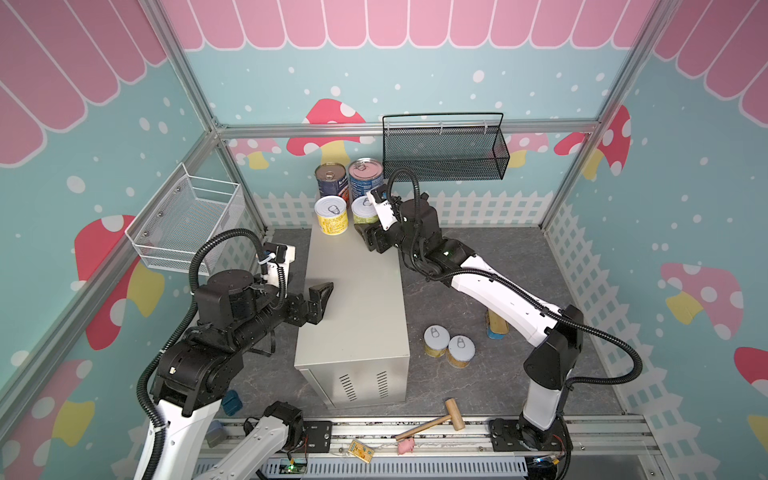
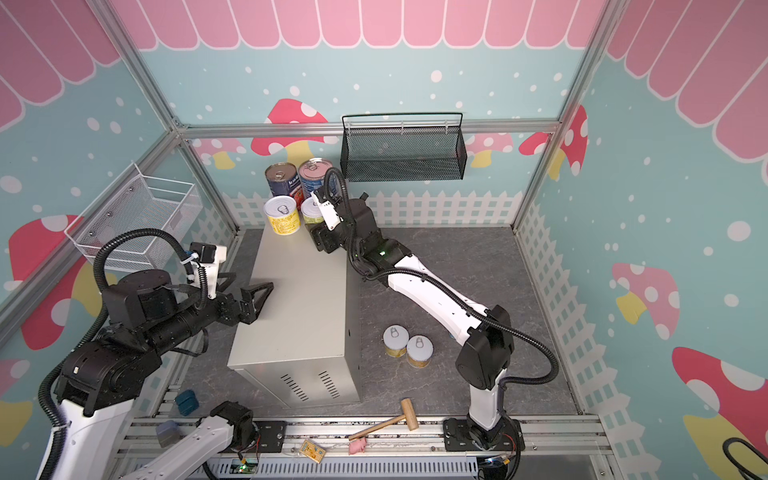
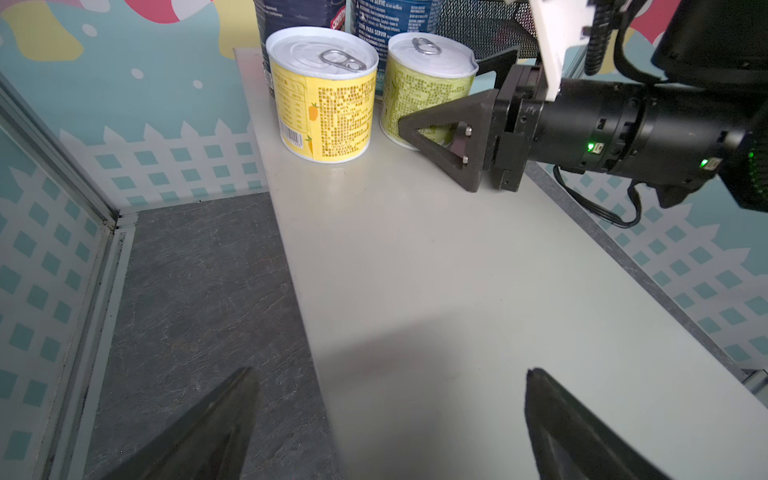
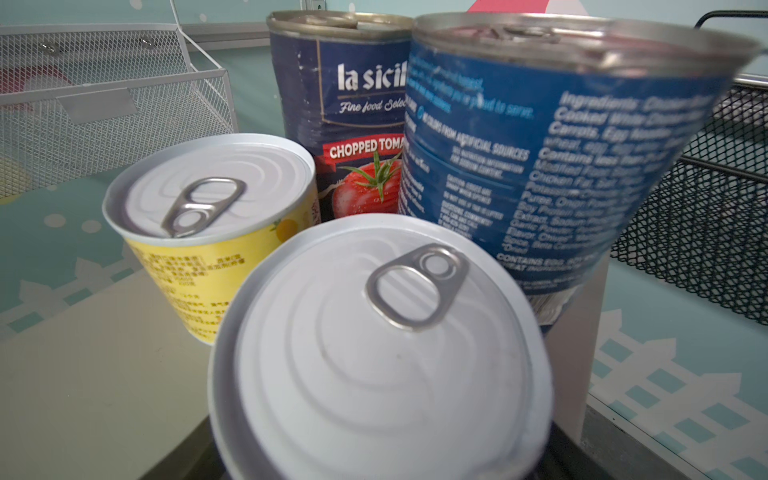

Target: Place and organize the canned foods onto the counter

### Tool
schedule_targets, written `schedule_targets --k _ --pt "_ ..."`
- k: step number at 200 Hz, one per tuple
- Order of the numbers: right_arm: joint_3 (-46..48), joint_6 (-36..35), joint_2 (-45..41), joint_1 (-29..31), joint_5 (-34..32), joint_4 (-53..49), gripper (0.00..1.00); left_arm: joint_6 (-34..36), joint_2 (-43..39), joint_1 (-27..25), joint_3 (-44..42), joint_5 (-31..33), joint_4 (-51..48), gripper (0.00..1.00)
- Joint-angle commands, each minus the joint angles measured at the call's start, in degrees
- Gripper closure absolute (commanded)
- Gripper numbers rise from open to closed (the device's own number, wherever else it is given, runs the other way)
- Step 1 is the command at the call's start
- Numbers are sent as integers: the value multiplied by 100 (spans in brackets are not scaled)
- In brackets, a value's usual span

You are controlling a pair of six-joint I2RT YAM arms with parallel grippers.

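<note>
Counter: long beige box at mid-floor, flat top, vent slots on the near end.
Right gripper: reaches over the far end of the counter. Its jaws stand part-open on either side of the gripped-side yellow can. Firm clamping cannot be confirmed.
Left gripper: jaws spread wide, nothing between them, positioned over the counter's left edge.
Tall tomato can: upright at the counter's far end.
Tall blue can: upright, just beside the tomato can.
Free yellow can: upright on the counter in front of the tomato can, beside the gripped-side can.
Floor cans: two short cans upright on the floor right of the counter, touching or nearly so.
Gold-topped tin: on the floor, mostly hidden under the right forearm.
</note>
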State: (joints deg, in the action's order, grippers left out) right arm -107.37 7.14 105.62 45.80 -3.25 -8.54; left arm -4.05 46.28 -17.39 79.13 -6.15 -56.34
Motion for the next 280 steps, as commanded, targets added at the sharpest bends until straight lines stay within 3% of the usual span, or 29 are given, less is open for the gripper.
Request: schedule_targets --k 1,156,280 --pt "-54 33 97 8 -51 81 23 125 -28 -28 -47 62 -35 1" --pt "-324 296 274 -20 -440 -35 23 146 -128 -37 -65 147 -76 1" --pt "371 49 -48 -11 70 310 23 142 -72 -54 -14 123 -83 1"
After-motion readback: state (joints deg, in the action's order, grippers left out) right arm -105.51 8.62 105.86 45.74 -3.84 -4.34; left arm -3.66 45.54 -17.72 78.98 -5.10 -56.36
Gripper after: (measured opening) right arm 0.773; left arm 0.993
